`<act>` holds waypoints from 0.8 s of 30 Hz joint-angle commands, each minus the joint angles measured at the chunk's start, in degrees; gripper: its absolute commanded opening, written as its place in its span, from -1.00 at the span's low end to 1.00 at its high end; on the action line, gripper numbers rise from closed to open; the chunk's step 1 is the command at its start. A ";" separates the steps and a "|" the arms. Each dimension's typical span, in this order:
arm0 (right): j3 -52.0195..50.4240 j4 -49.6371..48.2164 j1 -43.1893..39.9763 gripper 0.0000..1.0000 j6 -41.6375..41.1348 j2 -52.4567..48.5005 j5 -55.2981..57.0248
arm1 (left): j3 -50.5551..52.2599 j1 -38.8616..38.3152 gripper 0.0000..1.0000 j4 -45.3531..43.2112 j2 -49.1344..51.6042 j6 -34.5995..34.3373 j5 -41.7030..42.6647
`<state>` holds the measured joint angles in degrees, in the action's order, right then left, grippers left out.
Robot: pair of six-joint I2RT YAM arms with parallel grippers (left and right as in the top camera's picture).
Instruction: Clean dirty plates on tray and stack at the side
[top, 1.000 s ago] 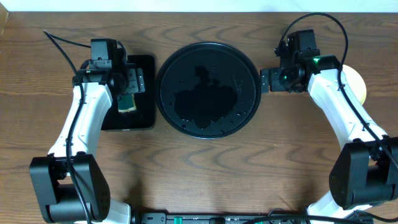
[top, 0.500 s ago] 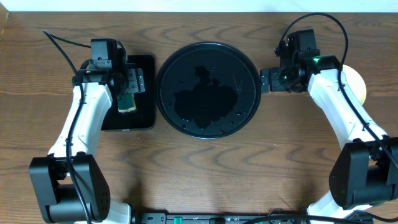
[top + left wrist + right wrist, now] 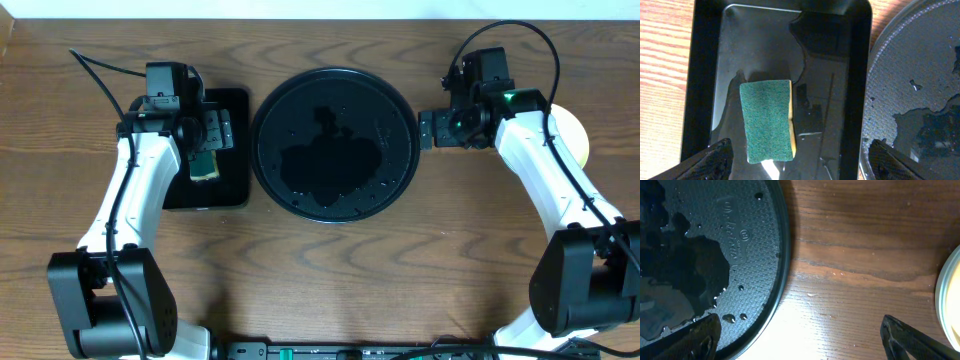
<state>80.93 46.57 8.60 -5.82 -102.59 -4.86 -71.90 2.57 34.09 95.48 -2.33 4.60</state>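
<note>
The round black tray sits mid-table, wet with water pooled on it, and holds no plates; it also shows in the left wrist view and the right wrist view. A pale yellow plate lies at the far right, mostly hidden behind my right arm; its rim shows in the right wrist view. I cannot tell if other plates lie under it. My left gripper is open above a green sponge, also open in its wrist view. My right gripper is open and empty over bare wood.
A small rectangular black tray, wet inside, lies left of the round tray and holds the sponge. Bare wooden table lies in front of the trays and between the round tray and the plate.
</note>
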 commanded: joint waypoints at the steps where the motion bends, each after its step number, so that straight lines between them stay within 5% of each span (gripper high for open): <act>1: 0.79 -0.04 0.44 0.98 0.33 0.57 0.55 | 0.11 0.24 0.72 0.09 0.26 0.31 0.55; 10: -0.11 0.92 1.16 0.98 0.33 3.85 0.81 | 0.11 0.24 0.73 0.09 0.26 0.31 0.55; 24: -0.68 -0.11 3.78 0.99 4.24 48.19 8.85 | 0.11 0.24 0.73 0.09 0.26 0.31 0.55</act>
<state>80.14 46.06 12.23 -4.19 -60.90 -0.25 -71.90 2.57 34.13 95.48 -2.33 4.60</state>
